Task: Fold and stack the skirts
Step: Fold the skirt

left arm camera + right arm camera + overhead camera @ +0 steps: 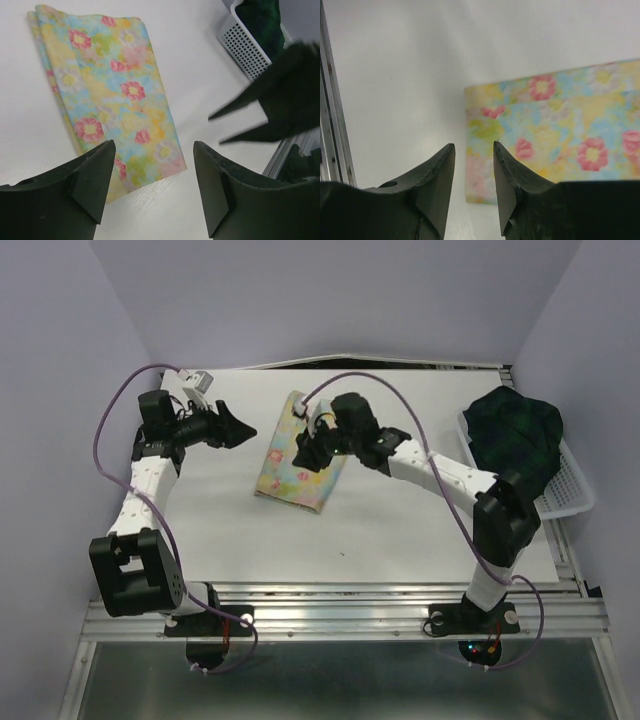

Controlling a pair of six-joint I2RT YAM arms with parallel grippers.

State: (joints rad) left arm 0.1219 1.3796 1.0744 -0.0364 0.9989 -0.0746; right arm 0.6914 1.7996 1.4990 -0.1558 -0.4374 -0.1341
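The pale yellow flower-print skirt (292,462) lies folded into a flat rectangle in the middle of the table; it also shows in the left wrist view (107,85) and the right wrist view (560,127). My left gripper (248,432) (152,167) hovers open just left of it, with nothing between its fingers. Over the skirt's middle my right gripper (304,452) (474,150) stands open with a narrow gap, holding nothing. The dark green-and-navy plaid skirt (515,430) (265,20) sits bunched in the white mesh basket (572,490) at the right.
The basket (242,47) stands at the table's right edge. The right gripper's black fingers (272,100) cross the left wrist view at the right. A metal rail (330,125) runs along the table's edge. Purple walls enclose the table on three sides.
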